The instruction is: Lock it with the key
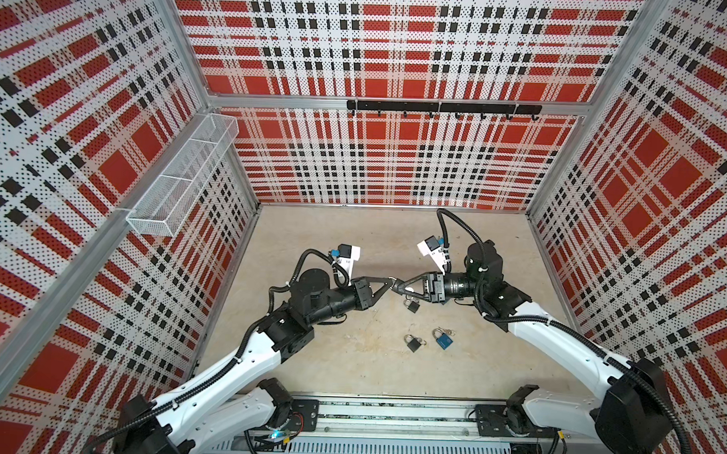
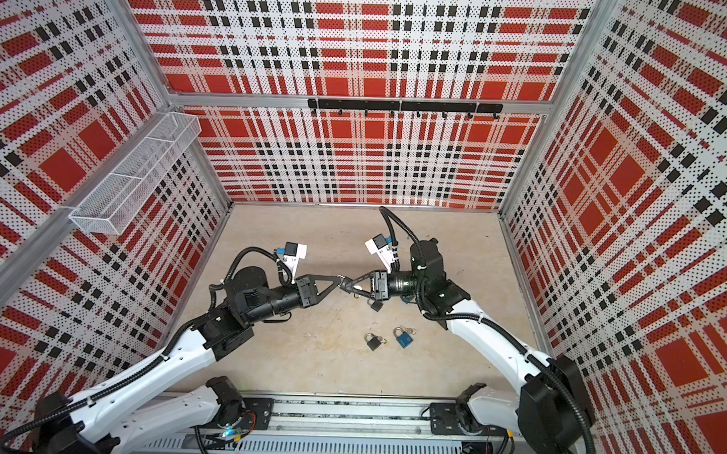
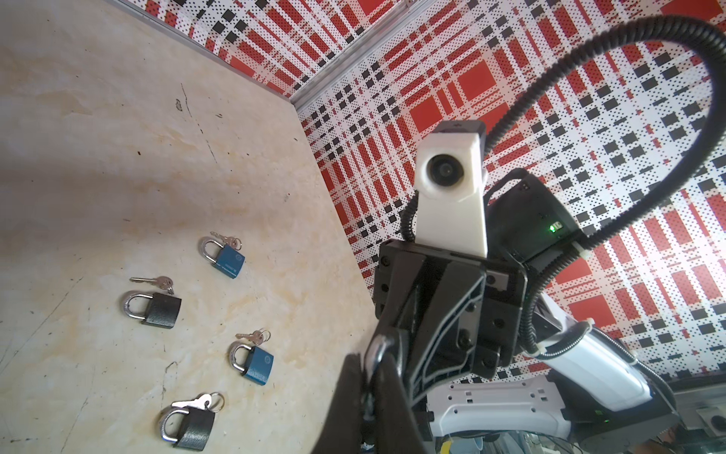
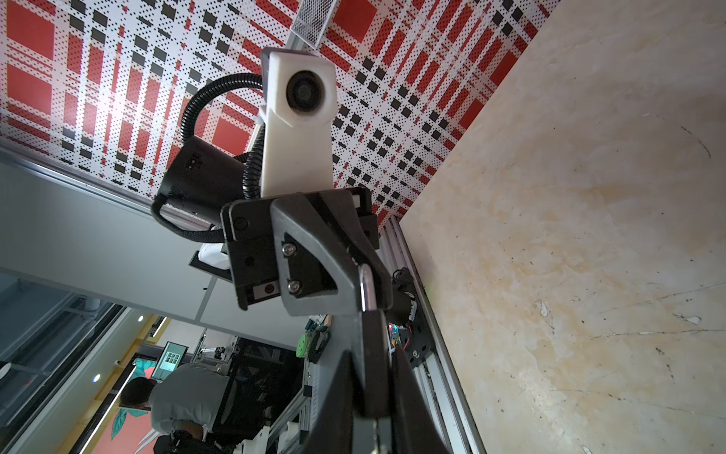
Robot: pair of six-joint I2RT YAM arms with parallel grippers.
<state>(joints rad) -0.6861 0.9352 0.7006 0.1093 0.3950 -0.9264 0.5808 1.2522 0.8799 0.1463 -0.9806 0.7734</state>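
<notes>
Padlock (image 4: 375,353) is held up over the table's (image 1: 328,360) middle. The left gripper (image 1: 392,282) is pinched tight on its silver shackle (image 3: 376,348), and the right gripper (image 1: 398,288) is narrowly clamped on its black body. Rightward, toward the front edge, a blue padlock (image 1: 444,341) lies with keys (image 1: 449,333).
</notes>
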